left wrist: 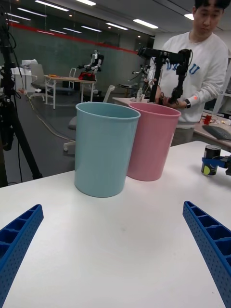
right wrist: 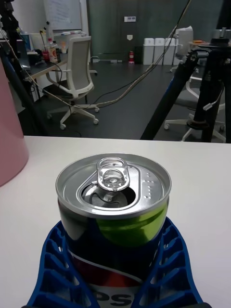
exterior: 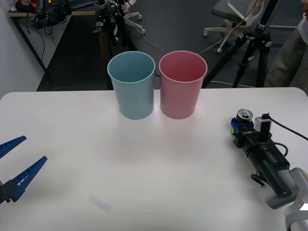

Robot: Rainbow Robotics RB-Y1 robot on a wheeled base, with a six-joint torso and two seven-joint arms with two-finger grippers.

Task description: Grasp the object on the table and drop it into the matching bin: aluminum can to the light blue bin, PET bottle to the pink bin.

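Aluminum can [right wrist: 113,211]: standing near the table's [exterior: 144,168] right edge; I am clamping it in the right gripper [right wrist: 115,269]. Left gripper [exterior: 12,166] idling, fingers spread, near the left edge. Risk: shallow pinch, can slipping during lift.

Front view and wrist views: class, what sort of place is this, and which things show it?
Probably a robotics lab or office workspace: camera tripods, wheeled office chairs and a robot on a far desk surround the white table.

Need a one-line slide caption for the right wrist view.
Right gripper closed around the upright aluminum can on the white table, pink bin beside it.
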